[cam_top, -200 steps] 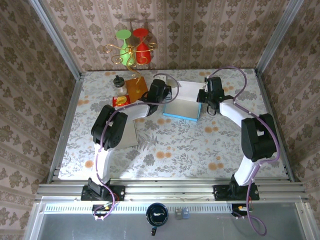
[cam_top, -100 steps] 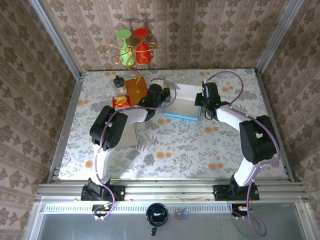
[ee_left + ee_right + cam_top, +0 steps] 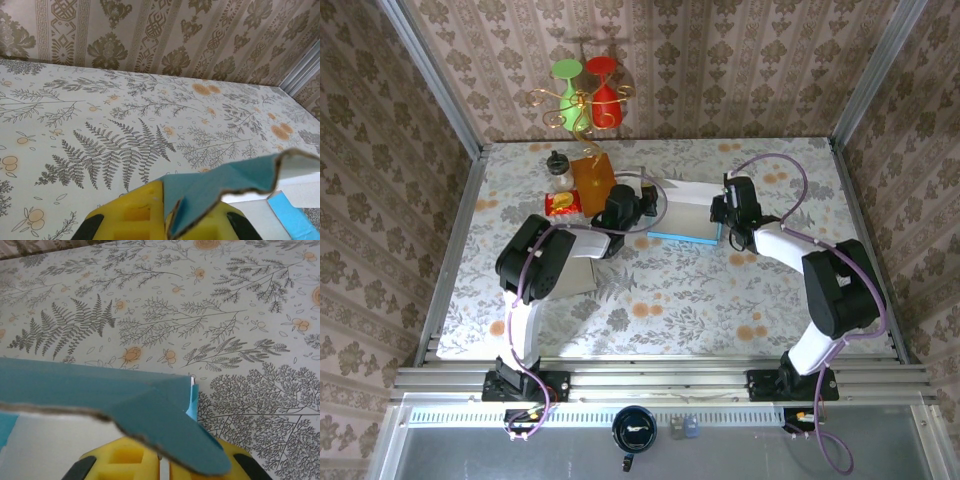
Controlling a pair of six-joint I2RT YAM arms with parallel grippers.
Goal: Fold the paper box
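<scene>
Worktop (image 3: 680, 300) with a floral cover carries everything, seen whole from above.

By the back left corner stand one small dark-capped bottle (image 3: 558, 170), one orange carton (image 3: 592, 177) just right of it, and one red-and-yellow packet (image 3: 563, 203) in front of both. Above them on the back wall is a gold wire stand (image 3: 575, 100) with two glasses, one green (image 3: 566, 72) and one red (image 3: 603, 70). One pale sheet (image 3: 582, 268) lies flat under the left arm, towards the left of the middle.

One paper box (image 3: 685, 215), white inside and blue outside, sits near the middle of the back edge. It lies between the two arms, which meet it from either side.

From above, the left gripper (image 3: 645, 207) is at the box's left end, but its jaws are too small to read. The left wrist view shows it close (image 3: 172, 220). The yellow jaws are pressed together on a teal flap of the box (image 3: 225, 182), whose ragged cardboard edge rises to the right. White inner card and a strip of brighter blue show beyond it.

The right gripper (image 3: 717, 212) is at the box's right end. The right wrist view brings it near (image 3: 161, 465). Two yellow jaws stand with a thin slit between them, and a rounded teal flap (image 3: 165, 430) lies across their tops. The box wall (image 3: 100, 390) runs off to the left, with white card under it. I cannot tell whether these jaws are pinching the flap or merely sitting beneath it.
</scene>
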